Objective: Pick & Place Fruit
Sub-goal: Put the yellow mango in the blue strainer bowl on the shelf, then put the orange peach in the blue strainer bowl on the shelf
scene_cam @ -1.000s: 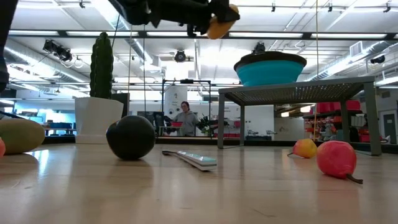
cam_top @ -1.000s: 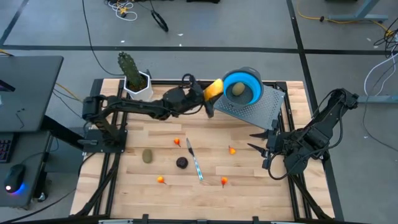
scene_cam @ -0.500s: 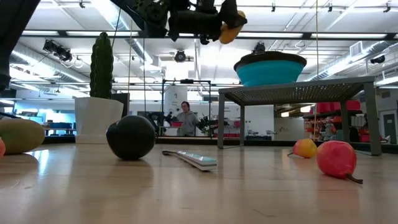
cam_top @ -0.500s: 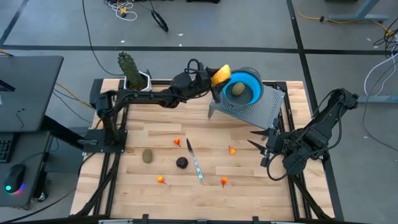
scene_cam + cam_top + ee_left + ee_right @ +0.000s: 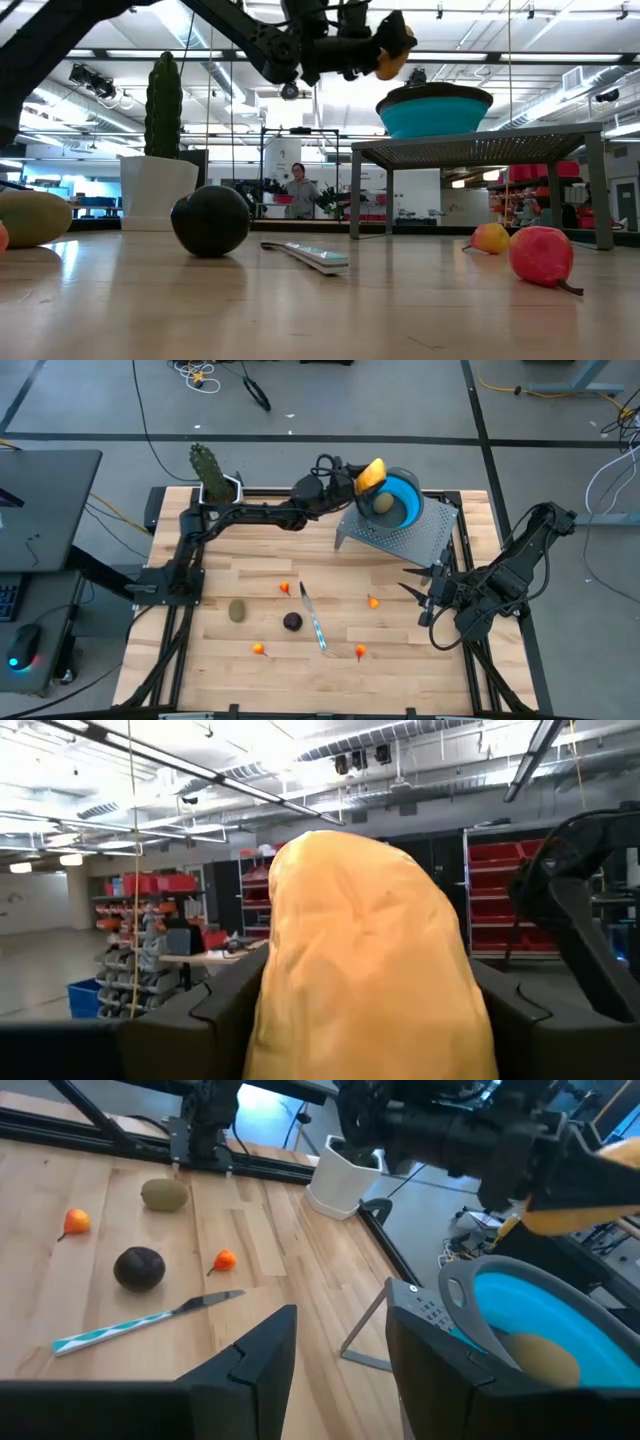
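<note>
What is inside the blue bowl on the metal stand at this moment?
One olive-brown oval fruit lies inside the blue bowl. The yellow fruit in the left gripper overlaps the bowl's rim from above, so what lies under it there is hidden.

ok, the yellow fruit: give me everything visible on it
The yellow fruit is an oblong, matte yellow-orange piece with a rounded end. It is held in the air by the left pincer, clamped between its dark fingers. It sits over the left rim of the blue bowl, which stands on the grey perforated stand.
</note>
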